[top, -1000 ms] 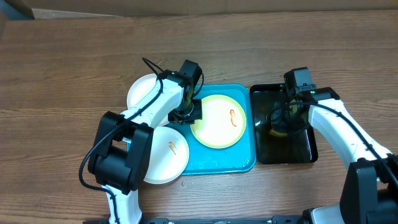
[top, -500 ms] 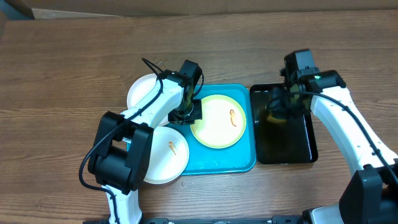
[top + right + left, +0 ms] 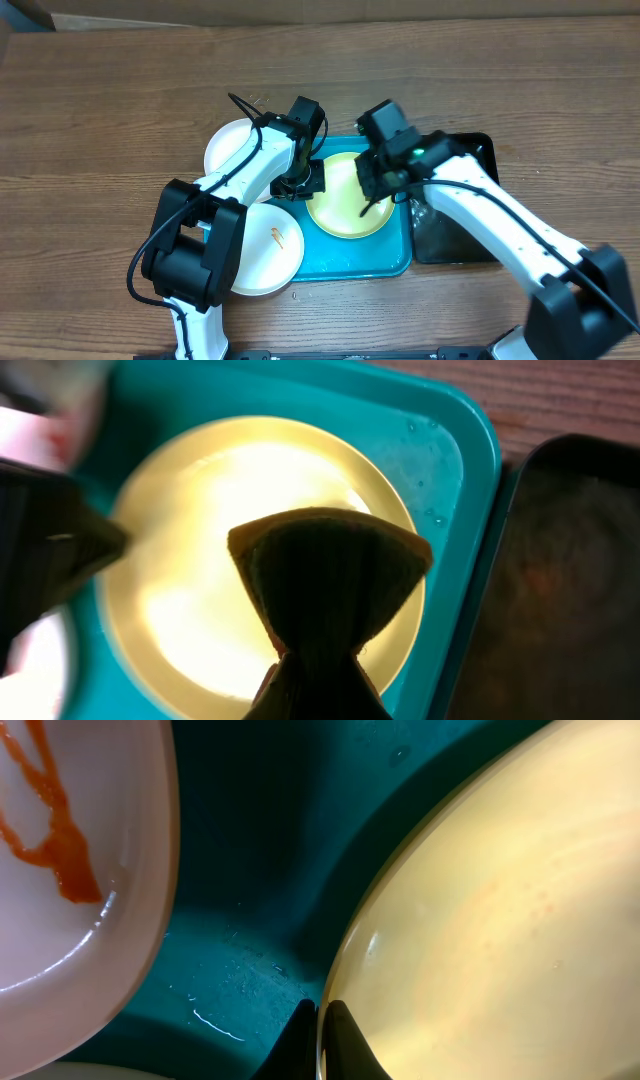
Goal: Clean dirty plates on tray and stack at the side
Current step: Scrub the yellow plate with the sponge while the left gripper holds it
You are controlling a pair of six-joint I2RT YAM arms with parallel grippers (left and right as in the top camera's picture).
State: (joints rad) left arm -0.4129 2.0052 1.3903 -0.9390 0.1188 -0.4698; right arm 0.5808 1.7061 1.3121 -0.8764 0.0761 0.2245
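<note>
The plate [image 3: 340, 210] with the yellow-green rim lies on the turquoise tray [image 3: 390, 262]. My left gripper [image 3: 308, 182] is shut on this plate's left rim, and the left wrist view shows its fingers [image 3: 322, 1040] pinching the edge of the plate [image 3: 500, 900]. My right gripper [image 3: 378, 192] hovers over the same plate, shut on a dark sponge [image 3: 330, 575] with a tan edge. One white plate [image 3: 265, 250] with an orange smear overlaps the tray's front edge. Another white plate [image 3: 230, 148] sits on the tray behind it.
A black tray [image 3: 480, 235] lies right of the turquoise tray, partly under my right arm. Bare wooden table surrounds both trays. The left wrist view has the smeared white plate [image 3: 70, 870] close beside the held rim.
My right arm has swung left from the black tray with the sponge and now sits over the yellow-green plate. The left gripper has kept its hold on the rim.
</note>
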